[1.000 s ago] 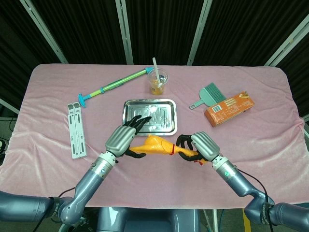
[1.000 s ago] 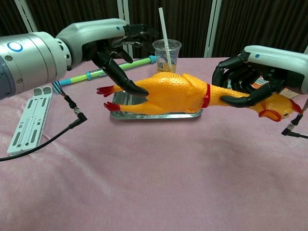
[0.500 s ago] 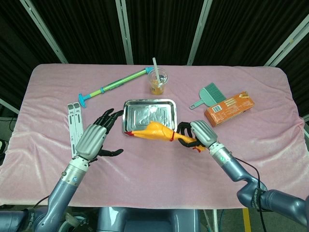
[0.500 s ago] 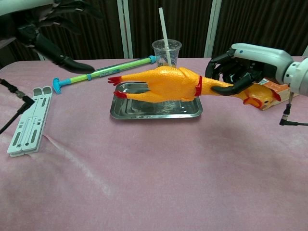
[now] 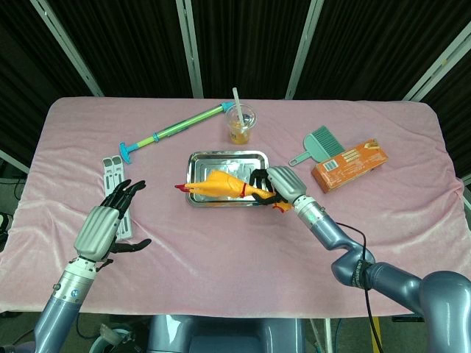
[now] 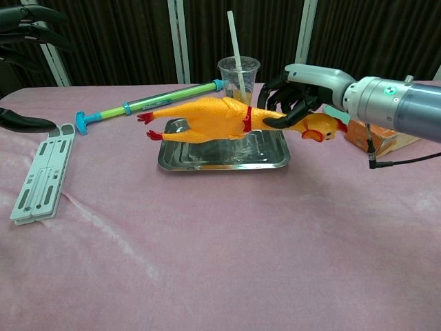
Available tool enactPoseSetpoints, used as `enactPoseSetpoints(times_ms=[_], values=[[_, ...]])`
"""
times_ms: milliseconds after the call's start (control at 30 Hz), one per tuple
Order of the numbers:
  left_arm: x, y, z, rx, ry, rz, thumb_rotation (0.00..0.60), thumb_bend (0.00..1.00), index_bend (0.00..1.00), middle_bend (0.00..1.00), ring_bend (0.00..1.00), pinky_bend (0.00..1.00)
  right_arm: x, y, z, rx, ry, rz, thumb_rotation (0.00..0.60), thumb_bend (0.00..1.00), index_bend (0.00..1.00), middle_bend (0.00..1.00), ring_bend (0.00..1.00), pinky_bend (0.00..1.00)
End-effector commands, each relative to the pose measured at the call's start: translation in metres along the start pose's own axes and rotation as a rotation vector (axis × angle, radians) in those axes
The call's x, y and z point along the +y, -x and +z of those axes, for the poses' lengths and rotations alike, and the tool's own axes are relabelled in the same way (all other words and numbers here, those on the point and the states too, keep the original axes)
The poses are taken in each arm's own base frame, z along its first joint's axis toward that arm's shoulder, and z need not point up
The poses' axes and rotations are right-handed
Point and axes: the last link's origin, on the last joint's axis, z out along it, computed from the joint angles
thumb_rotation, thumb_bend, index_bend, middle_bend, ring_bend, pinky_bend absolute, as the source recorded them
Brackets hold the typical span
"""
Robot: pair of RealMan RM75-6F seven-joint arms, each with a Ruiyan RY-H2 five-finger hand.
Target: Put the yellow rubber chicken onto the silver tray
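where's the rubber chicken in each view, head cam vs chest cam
Head view: the yellow rubber chicken is just left of centre, over the silver tray, its neck held by the right hand.
Chest view: the chicken is upper centre, held above the tray, feet pointing left.
Shared landmark: the plastic cup with a straw just behind the tray.

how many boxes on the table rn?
1. An orange box lies near the table's right side, right of the silver tray and next to the small teal brush. In the chest view the right arm covers most of it. None seem hidden.
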Motion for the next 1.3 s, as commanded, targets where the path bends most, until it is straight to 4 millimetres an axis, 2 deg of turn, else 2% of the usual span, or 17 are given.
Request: enactPoseSetpoints(times_ms=[33,367,433,567,633,767,833,900,1000,1100,1300], values=[[-0.003,0.0,-0.001,0.001,-0.01,-0.004,0.6,0.01,0.05,0.12,0.02,0.17,0.001,0.001,0.012,-0.004,0.02,0.0,0.6,0.62,0.92,0.7,0.71,0.88],[-0.009,0.001,-0.001,-0.007,-0.045,-0.009,0.6,0.01,0.05,0.12,0.02,0.17,0.009,0.007,0.036,-0.01,0.075,-0.005,0.6,0.62,0.92,0.7,0.71,0.87],[-0.009,0.002,-0.001,-0.011,-0.049,-0.01,0.6,0.01,0.04,0.12,0.02,0.17,0.01,0.008,0.039,-0.012,0.082,-0.005,0.6,0.62,0.92,0.7,0.71,0.86],[-0.01,0.002,-0.001,-0.012,-0.056,-0.008,0.6,0.01,0.04,0.11,0.02,0.17,0.014,0.011,0.043,-0.018,0.101,-0.015,0.6,0.62,0.9,0.7,0.66,0.76],[-0.011,0.002,-0.002,-0.013,-0.062,-0.008,0.6,0.01,0.04,0.11,0.02,0.17,0.018,0.012,0.044,-0.022,0.113,-0.023,0.6,0.62,0.84,0.69,0.62,0.7],[-0.013,0.003,-0.001,-0.017,-0.07,-0.01,0.6,0.01,0.03,0.11,0.02,0.17,0.024,0.013,0.043,-0.023,0.126,-0.041,0.6,0.61,0.59,0.55,0.45,0.53],[-0.013,0.003,0.0,-0.018,-0.071,-0.012,0.6,0.01,0.03,0.11,0.02,0.16,0.027,0.013,0.042,-0.023,0.131,-0.058,0.6,0.51,0.47,0.48,0.37,0.46],[-0.013,0.003,0.0,-0.018,-0.071,-0.013,0.6,0.01,0.03,0.11,0.02,0.16,0.028,0.013,0.042,-0.019,0.13,-0.067,0.6,0.3,0.36,0.39,0.28,0.39],[-0.013,0.003,0.0,-0.019,-0.069,-0.015,0.6,0.01,0.03,0.11,0.02,0.16,0.03,0.012,0.041,-0.012,0.134,-0.077,0.6,0.11,0.26,0.3,0.2,0.33],[-0.012,0.004,0.001,-0.019,-0.068,-0.017,0.6,0.01,0.03,0.11,0.02,0.16,0.03,0.009,0.041,0.004,0.133,-0.076,0.6,0.03,0.19,0.24,0.15,0.3],[-0.012,0.003,0.001,-0.015,-0.067,-0.019,0.6,0.01,0.03,0.11,0.02,0.16,0.029,0.008,0.04,0.01,0.134,-0.071,0.6,0.0,0.12,0.19,0.11,0.27]])
